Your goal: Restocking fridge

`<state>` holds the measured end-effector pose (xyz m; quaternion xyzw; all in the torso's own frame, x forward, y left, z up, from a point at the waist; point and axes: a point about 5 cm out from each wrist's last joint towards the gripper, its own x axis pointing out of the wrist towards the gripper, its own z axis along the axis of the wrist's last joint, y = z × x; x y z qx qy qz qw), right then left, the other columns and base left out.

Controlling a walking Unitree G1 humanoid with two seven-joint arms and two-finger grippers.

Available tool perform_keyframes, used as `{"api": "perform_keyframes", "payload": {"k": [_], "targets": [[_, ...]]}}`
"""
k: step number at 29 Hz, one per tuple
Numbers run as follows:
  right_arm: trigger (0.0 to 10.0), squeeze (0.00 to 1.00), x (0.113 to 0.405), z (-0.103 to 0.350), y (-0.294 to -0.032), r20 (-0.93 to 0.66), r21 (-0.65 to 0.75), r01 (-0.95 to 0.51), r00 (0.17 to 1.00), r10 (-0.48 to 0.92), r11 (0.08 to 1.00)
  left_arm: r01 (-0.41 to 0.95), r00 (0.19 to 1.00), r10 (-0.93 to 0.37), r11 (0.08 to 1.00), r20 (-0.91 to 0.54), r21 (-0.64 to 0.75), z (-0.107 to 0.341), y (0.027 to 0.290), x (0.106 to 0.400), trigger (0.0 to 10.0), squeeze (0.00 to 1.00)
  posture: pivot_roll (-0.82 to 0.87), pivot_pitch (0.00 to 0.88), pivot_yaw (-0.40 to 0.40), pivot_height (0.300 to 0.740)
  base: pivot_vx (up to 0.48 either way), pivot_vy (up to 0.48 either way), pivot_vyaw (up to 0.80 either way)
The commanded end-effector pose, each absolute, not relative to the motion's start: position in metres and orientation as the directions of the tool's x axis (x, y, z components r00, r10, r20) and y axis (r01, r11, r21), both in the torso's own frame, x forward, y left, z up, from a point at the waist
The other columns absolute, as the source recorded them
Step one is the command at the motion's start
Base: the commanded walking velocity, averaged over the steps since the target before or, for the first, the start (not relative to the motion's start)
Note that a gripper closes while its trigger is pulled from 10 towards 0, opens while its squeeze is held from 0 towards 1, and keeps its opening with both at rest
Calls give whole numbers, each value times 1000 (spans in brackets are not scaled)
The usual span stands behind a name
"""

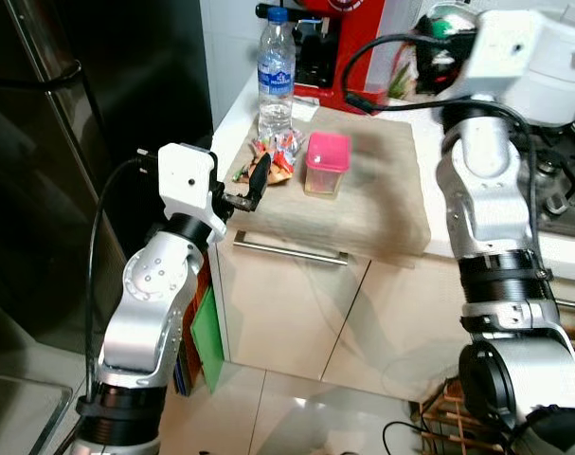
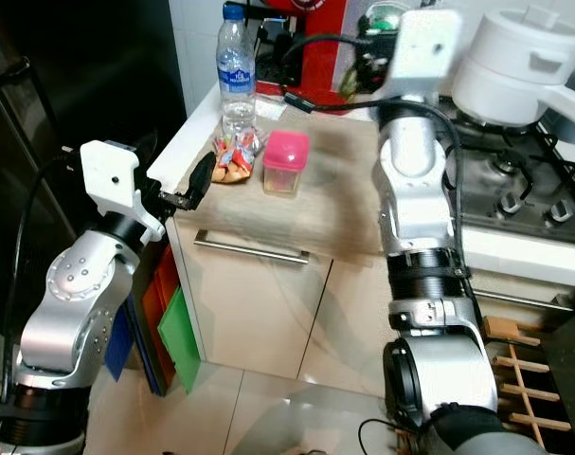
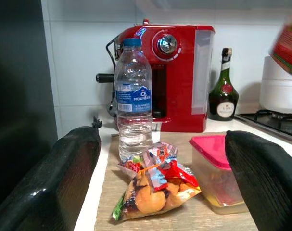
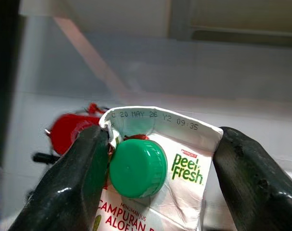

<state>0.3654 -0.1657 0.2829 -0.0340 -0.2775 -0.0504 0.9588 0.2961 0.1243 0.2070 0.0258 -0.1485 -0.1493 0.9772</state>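
Fingers (image 4: 78,178) of the right gripper (image 4: 155,183) clamp a juice carton (image 4: 160,178) raised above the counter (image 2: 296,213); probably heavy, soft-walled, so hold mid-body. Left gripper (image 3: 160,187) gapes wide, empty, near the snack bag (image 3: 155,190).

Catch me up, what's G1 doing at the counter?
Restocking run, mid-pick. The right gripper holds a juice carton up by its top. The left gripper is open at the counter's edge, facing a snack bag, water bottle and pink-lidded tub on the mat.
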Motion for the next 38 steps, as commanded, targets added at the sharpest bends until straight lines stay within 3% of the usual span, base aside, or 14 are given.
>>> {"api": "perform_keyframes", "payload": {"k": [1, 8, 17, 38], "targets": [[10000, 0, 365, 274, -173, 509, -13, 155, 851, -127, 988, 280, 909, -298, 955, 292, 100, 209, 121, 298, 10000, 0, 2, 0, -29, 740, 0, 0, 0], [10000, 0, 360, 260, -173, 483, -18, 174, 864, -144, 985, 288, 906, -306, 952, 293, 105, 209, 119, 300, 10000, 0, -6, 0, -23, 740, 0, 0, 0], [10000, 0, 358, 255, -174, 471, -51, 202, 868, -155, 978, 299, 899, -316, 949, 303, 103, 211, 118, 302, 10000, 0, -17, 0, -18, 740, 0, 0, -684], [10000, 0, 360, 240, -170, 413, -54, 174, 900, -137, 983, 301, 899, -314, 949, 307, 90, 205, 112, 299, 10000, 0, -18, 0, -24, 740, 0, 0, 0]]}}
